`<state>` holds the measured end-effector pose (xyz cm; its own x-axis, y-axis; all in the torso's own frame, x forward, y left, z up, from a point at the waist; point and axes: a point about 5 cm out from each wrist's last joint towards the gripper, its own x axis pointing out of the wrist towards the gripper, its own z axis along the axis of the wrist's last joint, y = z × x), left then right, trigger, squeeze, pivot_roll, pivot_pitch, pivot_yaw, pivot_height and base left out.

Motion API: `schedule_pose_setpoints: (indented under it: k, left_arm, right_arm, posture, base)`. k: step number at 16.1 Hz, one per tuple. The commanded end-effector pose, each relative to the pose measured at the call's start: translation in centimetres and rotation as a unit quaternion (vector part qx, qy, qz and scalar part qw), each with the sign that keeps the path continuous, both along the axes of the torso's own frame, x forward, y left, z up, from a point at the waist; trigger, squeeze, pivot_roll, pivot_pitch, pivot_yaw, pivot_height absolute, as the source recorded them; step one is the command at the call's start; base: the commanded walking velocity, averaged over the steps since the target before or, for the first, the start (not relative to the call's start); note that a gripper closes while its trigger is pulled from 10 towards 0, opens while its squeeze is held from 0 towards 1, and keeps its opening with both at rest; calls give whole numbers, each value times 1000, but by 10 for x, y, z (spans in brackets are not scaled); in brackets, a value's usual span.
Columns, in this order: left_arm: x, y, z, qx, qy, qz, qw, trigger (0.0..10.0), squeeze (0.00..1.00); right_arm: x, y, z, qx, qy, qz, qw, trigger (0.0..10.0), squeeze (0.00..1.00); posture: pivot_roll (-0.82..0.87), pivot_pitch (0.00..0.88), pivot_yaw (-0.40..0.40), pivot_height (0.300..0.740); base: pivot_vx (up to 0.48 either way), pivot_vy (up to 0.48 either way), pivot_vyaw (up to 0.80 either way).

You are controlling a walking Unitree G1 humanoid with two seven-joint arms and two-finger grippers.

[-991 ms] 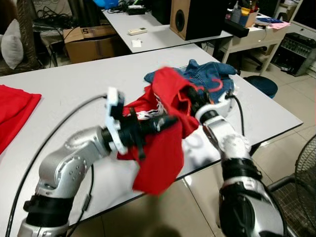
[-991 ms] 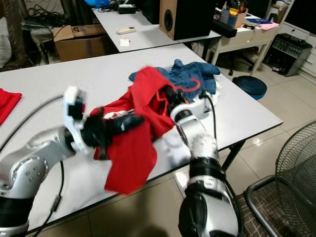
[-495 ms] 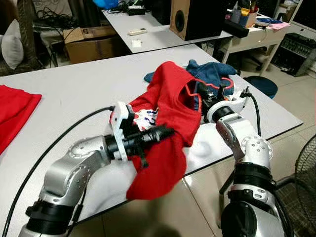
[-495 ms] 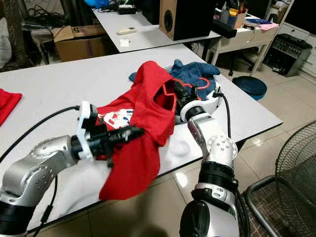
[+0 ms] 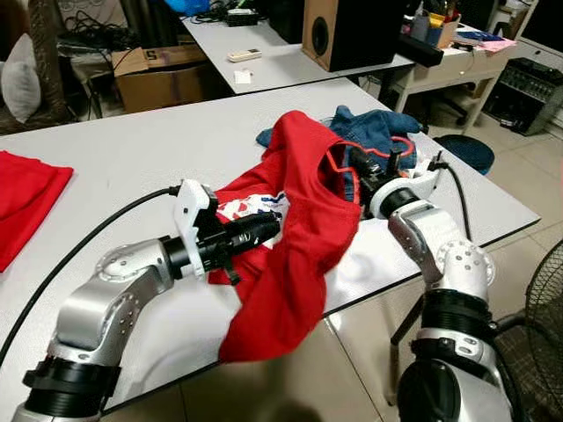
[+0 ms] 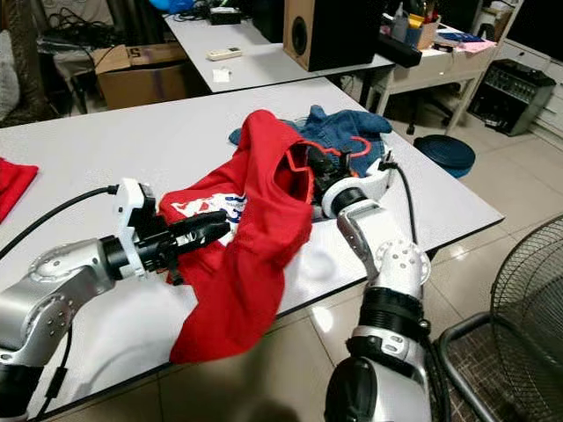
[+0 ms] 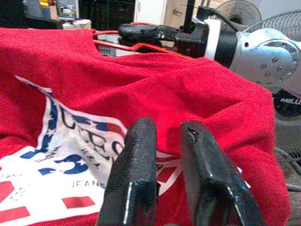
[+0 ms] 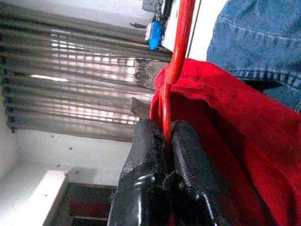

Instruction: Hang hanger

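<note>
Progress: the task stands partway. The red hanger (image 8: 178,52) is inside the neck of the red T-shirt (image 5: 299,202), at centre right of the left eye view, with its thin red wire visible at the collar. The shirt is draped over the hanger there, but much of its body trails toward the lower centre of the frame and hangs off the near edge of the white surface (image 5: 123,149). Whether both shoulders are seated on the hanger cannot be told. No rail or hook is in view, so the hanging itself looks to be left to do (a judgement from the scene as it lies).

Right gripper (image 8: 165,150): the jaws are pressed together on the hanger's wire, which runs out from between the two black fingers (image 8: 146,155). The grip sits at the shirt's neck opening, with the blue denim garment (image 5: 378,127) just behind it in the upper centre right of the head views.

Left gripper (image 7: 169,155): the jaws stand a little apart, a narrow gap between them. They lie over the printed chest panel of the shirt, at centre left of the left eye view. Red cloth shows in the gap, but the pictures do not settle whether any of it is pinched.

A second red cloth (image 5: 26,198) lies at the far left edge of the surface, well apart.
</note>
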<state>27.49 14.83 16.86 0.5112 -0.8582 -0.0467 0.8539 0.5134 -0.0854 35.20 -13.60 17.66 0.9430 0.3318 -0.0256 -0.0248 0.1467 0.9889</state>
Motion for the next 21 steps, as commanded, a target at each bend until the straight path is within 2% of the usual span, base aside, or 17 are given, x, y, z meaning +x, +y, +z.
schedule_pose_setpoints:
  k: [1,4,5,6,7,8,9,10,12,13,14,16,17,18,19,20,21]
  left_arm:
    - [-1,5,0,6,-2,4,1000,10000,1000]
    - [-2,15,0,12,3,12,1000,10000,1000]
    - [3,27,4,14,-11,43,999,10000,1000]
    - [5,32,6,15,-18,59,998,10000,1000]
    - [11,43,13,11,-36,91,995,10000,1000]
    - [16,53,24,-1,-52,110,993,10000,498]
    - [20,62,38,-10,-71,122,990,10000,0]
    - [21,64,42,-12,-76,124,989,10000,0]
    - [26,63,56,-12,-91,110,990,10000,0]
    - [27,57,62,-12,-101,92,991,10000,0]
    - [28,50,68,-19,-107,75,991,10000,0]
    - [29,38,75,-16,-120,44,992,10000,0]
    - [30,33,76,3,-128,28,991,10000,0]
    - [32,28,71,56,-137,12,989,10000,0]
    - [33,28,65,78,-127,1,989,10000,0]
    - [32,29,60,89,-118,-13,989,10000,1000]
    - [30,30,58,86,-111,-21,990,10000,1000]
  right_arm:
    - [0,0,-1,-12,0,9,1000,10000,0]
    - [2,-2,1,-28,-7,20,999,10000,0]
    - [1,-2,4,-73,-26,48,996,10000,0]
    - [1,-1,5,-96,-34,62,993,10000,0]
    - [-1,-2,7,-170,-59,91,979,10000,0]
    - [-3,-4,11,-238,-95,125,959,10000,0]
    - [-6,-9,15,-316,-137,160,925,10000,0]
    - [-6,-11,16,-335,-147,170,915,10000,0]
    - [-12,-25,30,-404,-248,219,853,10000,0]
    - [-17,-34,39,-404,-298,247,829,10000,0]
    - [-22,-42,45,-415,-342,272,798,10000,0]
    - [-30,-52,49,-413,-381,313,766,10000,0]
    - [-34,-57,52,-407,-399,330,753,10000,0]
    - [-40,-63,57,-393,-414,351,742,10000,0]
    - [-45,-68,60,-389,-427,370,728,10000,0]
    - [-47,-72,60,-394,-433,383,715,10000,0]
    - [-49,-75,59,-396,-436,391,707,10000,0]
  posture:
    - [46,0,-31,740]
    - [53,0,-33,740]
    - [52,0,-31,740]
    - [52,0,-32,740]
    - [51,0,-34,740]
    - [53,0,-37,740]
    - [53,0,-38,740]
    - [53,0,-38,740]
    - [46,0,-33,740]
    - [41,0,-29,740]
    - [39,0,-27,740]
    - [34,0,-23,740]
    - [32,0,-22,740]
    - [32,0,-22,740]
    - [27,0,-19,740]
    - [22,0,-15,740]
    - [19,0,-12,740]
  base:
    - [0,0,0]
    - [0,0,0]
    - [0,0,0]
    - [0,0,0]
    - [0,0,0]
    - [0,0,0]
    - [0,0,0]
    - [0,0,0]
    - [0,0,0]
    - [0,0,0]
    - [0,0,0]
    - [0,0,0]
    - [0,0,0]
    - [0,0,0]
    - [0,0,0]
    - [0,0,0]
    - [0,0,0]
